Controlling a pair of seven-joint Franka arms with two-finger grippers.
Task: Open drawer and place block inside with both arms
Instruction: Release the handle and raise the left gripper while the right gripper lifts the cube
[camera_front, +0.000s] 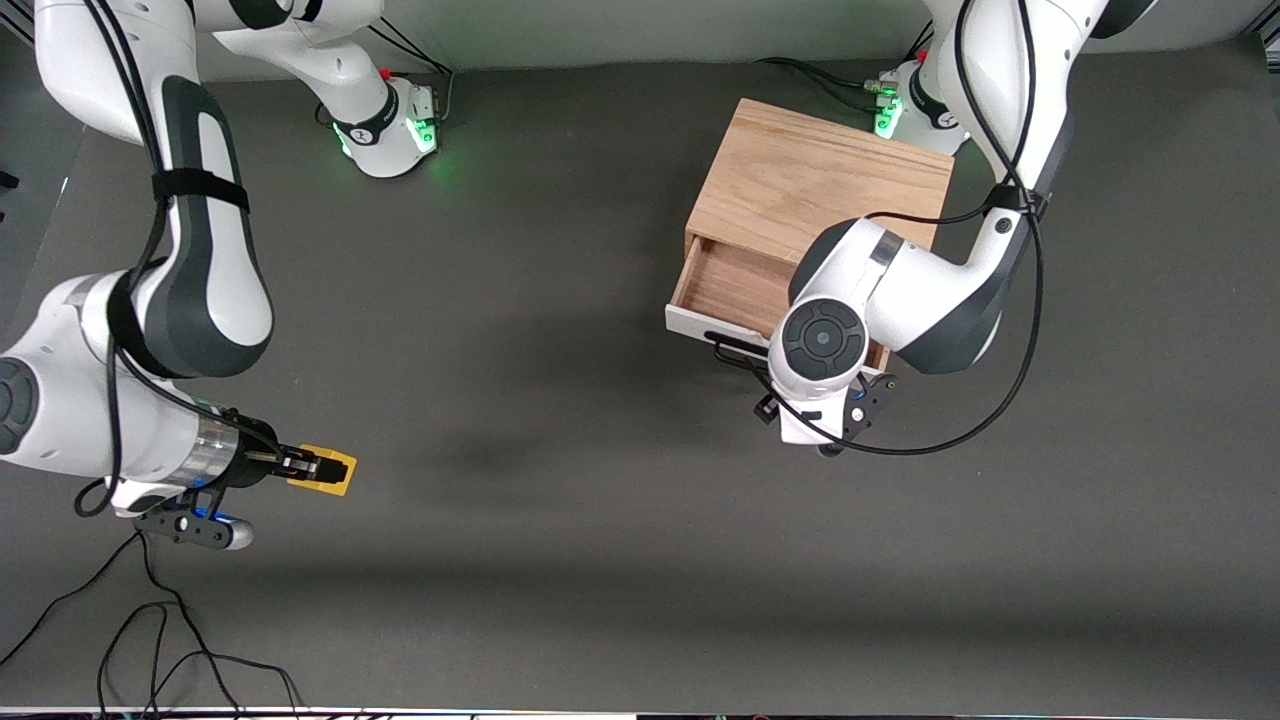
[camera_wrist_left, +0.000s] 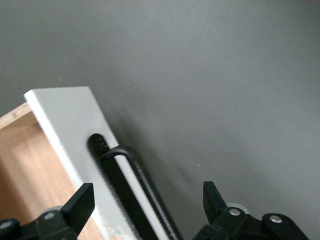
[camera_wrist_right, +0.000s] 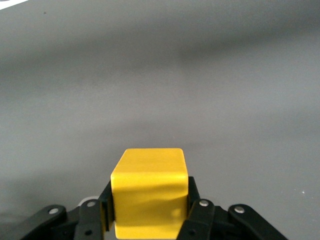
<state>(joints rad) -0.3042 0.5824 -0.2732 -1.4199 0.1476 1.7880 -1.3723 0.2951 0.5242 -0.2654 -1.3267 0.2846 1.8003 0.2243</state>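
Note:
The drawer (camera_front: 735, 285) stands partly pulled out of the light oak box (camera_front: 820, 180), its wood interior showing. Its white front panel (camera_wrist_left: 70, 115) and black wire handle (camera_wrist_left: 132, 170) show in the left wrist view. My left gripper (camera_wrist_left: 147, 195) is open, with one finger on each side of the handle and front panel, not closed on them. In the front view the left hand (camera_front: 820, 410) covers the drawer's front. My right gripper (camera_front: 320, 467) is shut on the yellow block (camera_front: 335, 485), high over the table at the right arm's end. The block (camera_wrist_right: 149, 192) sits squarely between the fingers (camera_wrist_right: 192, 207).
Black cables (camera_front: 150, 620) lie on the dark table near the front camera at the right arm's end. The two arm bases (camera_front: 390, 125) stand along the table edge farthest from the front camera. Bare dark table lies between the block and the drawer.

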